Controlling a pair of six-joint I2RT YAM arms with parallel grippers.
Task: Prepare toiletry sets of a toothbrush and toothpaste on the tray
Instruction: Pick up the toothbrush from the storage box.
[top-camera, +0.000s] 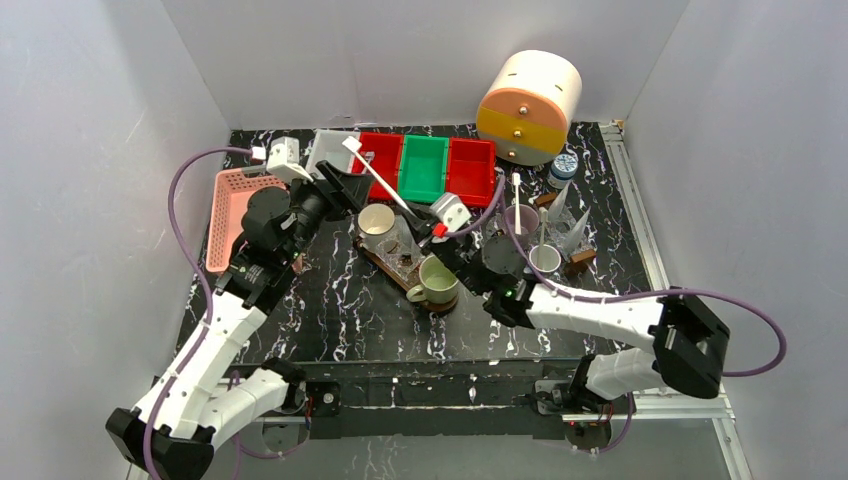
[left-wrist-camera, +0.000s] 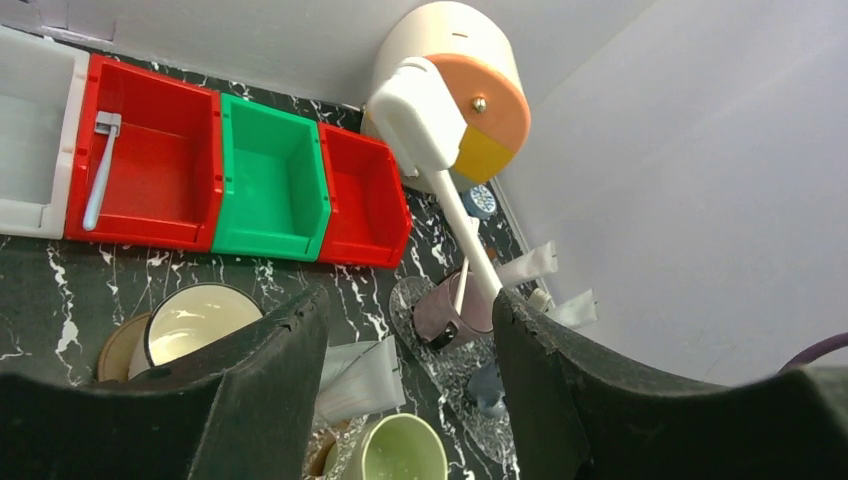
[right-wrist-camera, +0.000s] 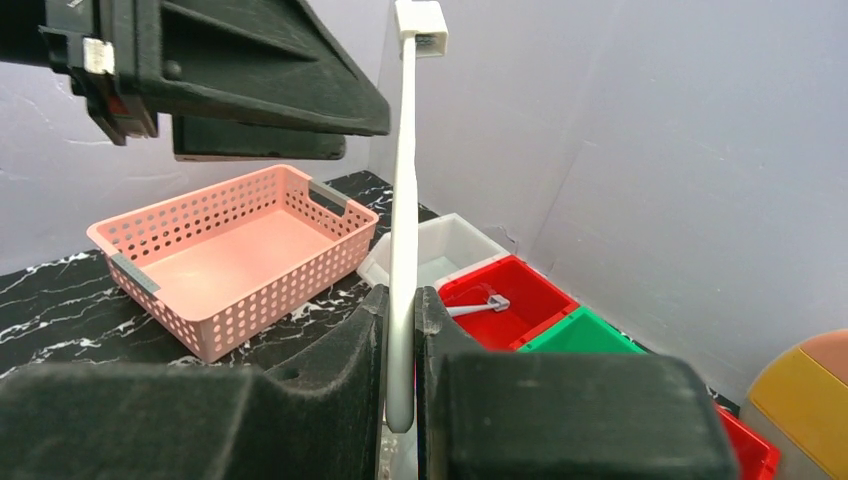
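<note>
The right gripper (right-wrist-camera: 400, 310) has its jaws shut tight on the lower handle of a slim white toothbrush (right-wrist-camera: 403, 180). The brush stands almost upright out of them, its boxy capped head at the top center of the right wrist view. The left gripper (left-wrist-camera: 408, 300) hangs just beside that head, jaws spread wide and holding nothing. In the left wrist view the brush shows through the gap between its 2 fingers (left-wrist-camera: 270, 390), touching neither.

In the top view the brush slants from frame center toward the upper left, above the tray (top-camera: 385, 262). The tray sits on the black marbled tabletop (top-camera: 330, 310) and carries a cream cup (top-camera: 377, 220) and a green cup (top-camera: 433, 283). A flat white pack (left-wrist-camera: 362, 378) lies between the 2 cups; it may be a toothpaste tube, but no cap shows. A second brush (right-wrist-camera: 478, 307) lies in the red bin (right-wrist-camera: 515, 285) just right of the center of the right wrist view.

The step in hand looks like bringing 1 brush to the tray. With the open jaws waiting at the head, a pass from right to left seems likely, though the right arm may simply set it down itself. A pass calls for the left jaws to line up across the bare upper handle and close before the right jaws let go. The handle is thin and smooth, so it could swing if gripped off-center.
</note>
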